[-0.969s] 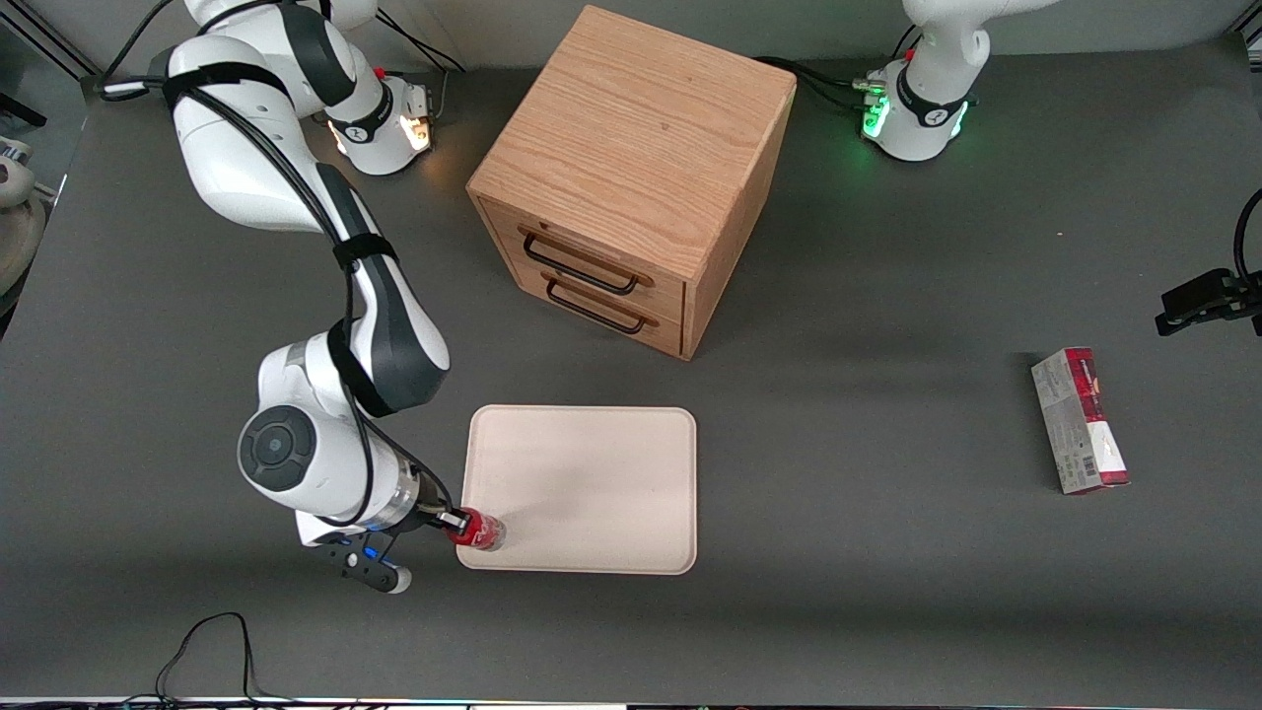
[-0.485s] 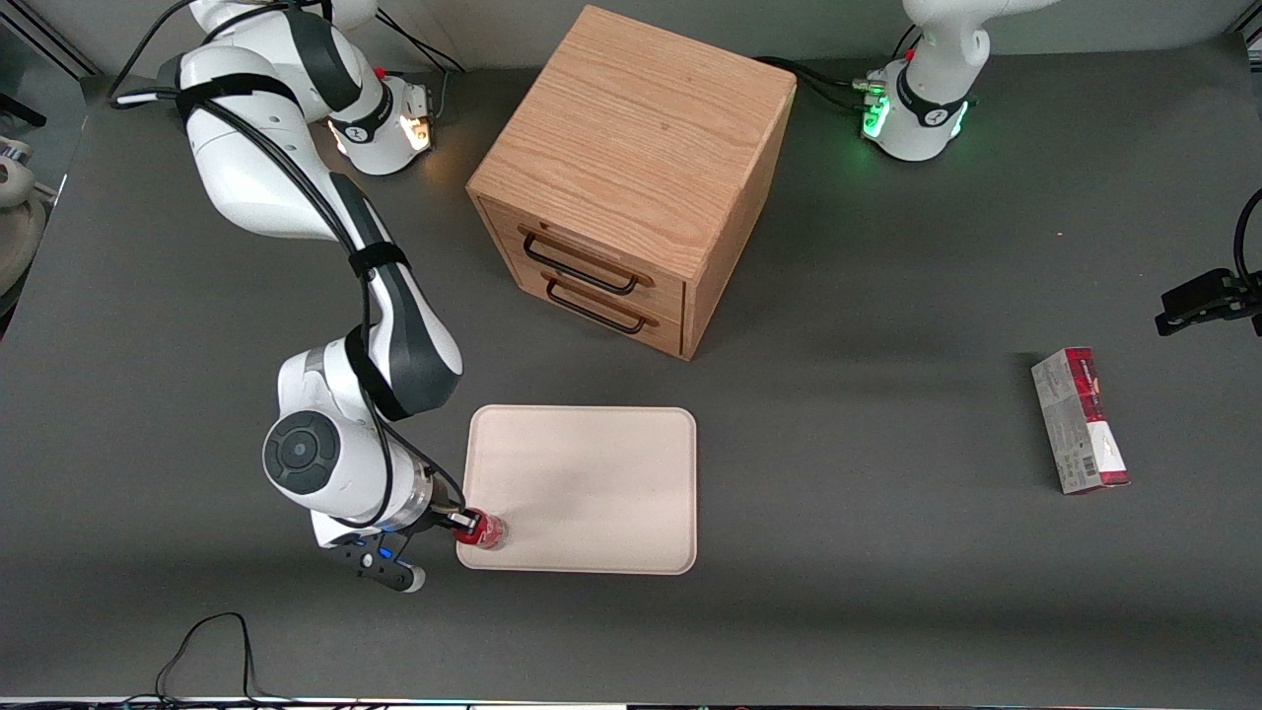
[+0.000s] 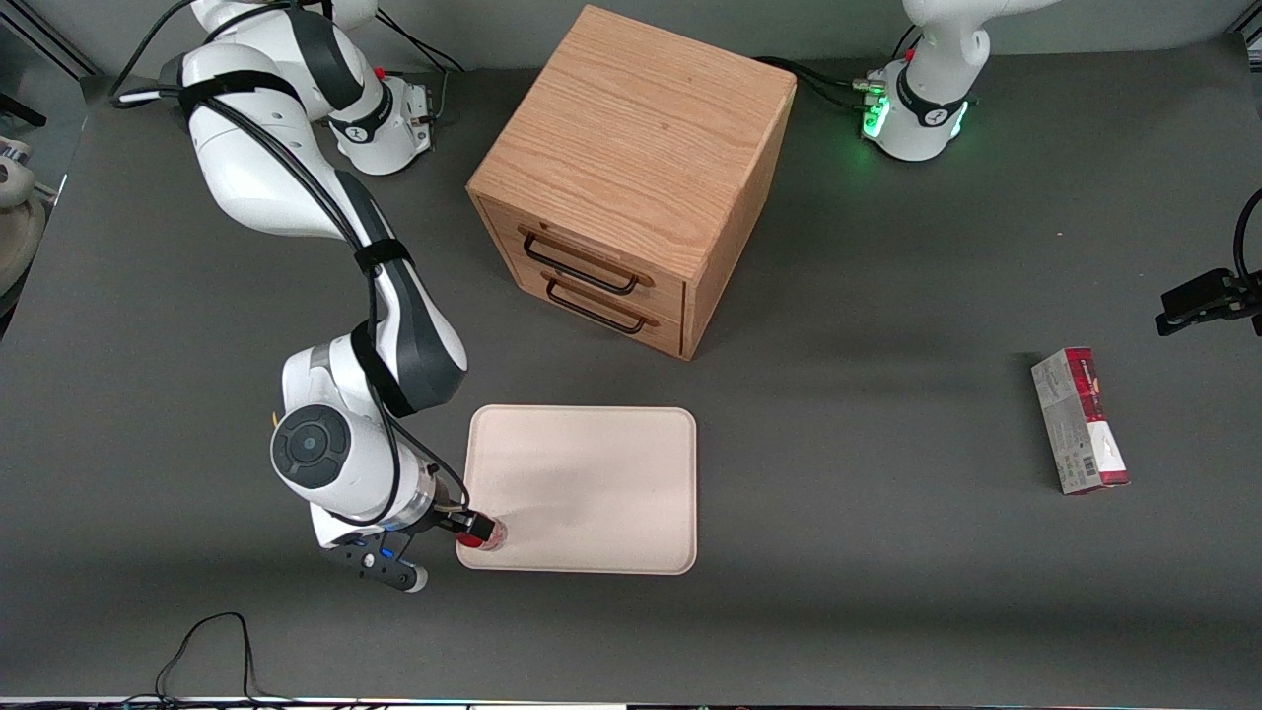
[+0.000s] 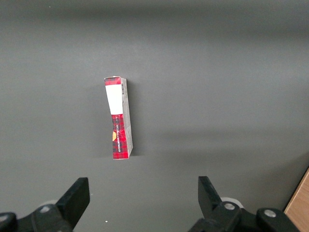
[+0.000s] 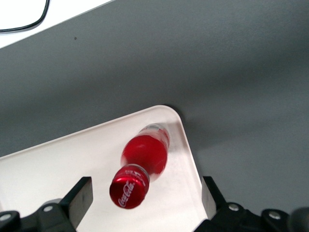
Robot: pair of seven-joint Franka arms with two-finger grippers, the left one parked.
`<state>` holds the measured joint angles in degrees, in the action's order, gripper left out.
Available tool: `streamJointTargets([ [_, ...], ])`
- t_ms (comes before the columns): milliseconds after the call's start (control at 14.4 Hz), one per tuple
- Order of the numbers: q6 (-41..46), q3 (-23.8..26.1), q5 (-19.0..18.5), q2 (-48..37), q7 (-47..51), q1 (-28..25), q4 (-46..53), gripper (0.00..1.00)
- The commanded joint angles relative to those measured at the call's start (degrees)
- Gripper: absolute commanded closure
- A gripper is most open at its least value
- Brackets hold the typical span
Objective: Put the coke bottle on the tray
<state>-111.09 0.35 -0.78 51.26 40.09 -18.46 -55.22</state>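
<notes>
coke bottle (image 5: 144, 157) stands on tray (image 3: 592, 473), in the corner nearest the working arm. gripper (image 5: 145, 198) hovers above its cap, jaws released; i judge only retreat remains.

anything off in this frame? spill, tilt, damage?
Nothing spilled or damaged. The coke bottle stands on the tray, capped, but right at the tray's corner nearest the front camera at the working arm's end, close to the rim. The gripper is open, fingers apart on either side of the cap. The carton lies flat on the table.

Open tray (image 3: 592, 473) beside bottle (image 3: 482, 532)
</notes>
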Motion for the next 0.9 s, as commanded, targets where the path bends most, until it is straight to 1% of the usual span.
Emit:
streamJointTargets([
  [0,6.9,-0.4,-1.2,-3.0,-0.3,0.5,0.8,0.0],
  [69,9.8,-0.4,-1.1,-5.3,-3.2,1.4,-0.5,0.0],
  [208,13.9,-0.4,-0.4,-12.4,-11.7,3.9,-7.3,0.0],
  [485,13.0,-0.6,0.1,-32.9,-27.6,9.2,-31.9,0.0],
  [623,13.1,-1.8,1.9,-43.7,-36.6,13.0,-41.9,0.0],
  [762,13.8,-4.6,2.3,-50.4,-41.2,13.4,-46.7,0.0],
  [831,14.1,-4.5,2.2,-52.2,-41.4,14.1,-47.7,0.0],
])
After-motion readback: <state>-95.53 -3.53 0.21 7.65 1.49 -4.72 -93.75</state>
